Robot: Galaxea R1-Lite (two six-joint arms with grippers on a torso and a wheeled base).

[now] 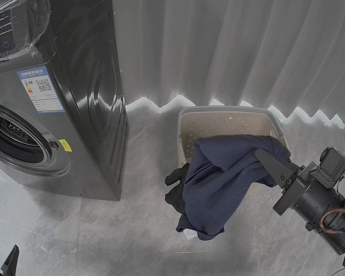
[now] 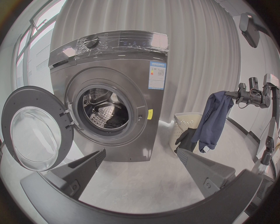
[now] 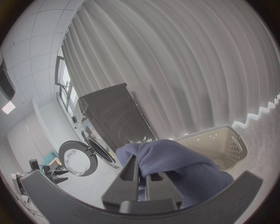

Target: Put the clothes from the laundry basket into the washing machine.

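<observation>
1. Head view. The right gripper (image 1: pixel 266 158) is well to the right of the washer (image 1: pixel 83 94), over the basket (image 1: pixel 224 109). It holds a navy garment (image 1: pixel 217 177) by a bunched top edge. The cloth hangs in a long drape down the basket's front wall, with its hem low towards the floor. A black garment (image 1: pixel 177 186) slumps over the basket's rim on the washer side, touching the navy one.
2. Judgement on the carry: lift first, so the hem clears the rim and does not drag the black piece out. Then swing across to the drum (image 1: pixel 14 136) and let go only once the cloth is well inside.
3. Left wrist view. The left gripper (image 2: pixel 140 151) is in front of the washer, low, with its fingers spread wide and nothing between them. The door (image 2: pixel 35 128) stands fully open at the washer's left, and dark clothes (image 2: pixel 116 119) already lie in the drum.
4. Right wrist view. The fingers (image 3: pixel 131 175) are pinched nearly together on a fold of navy cloth. The hold takes in little fabric, so it could slip on a fast swing.
</observation>
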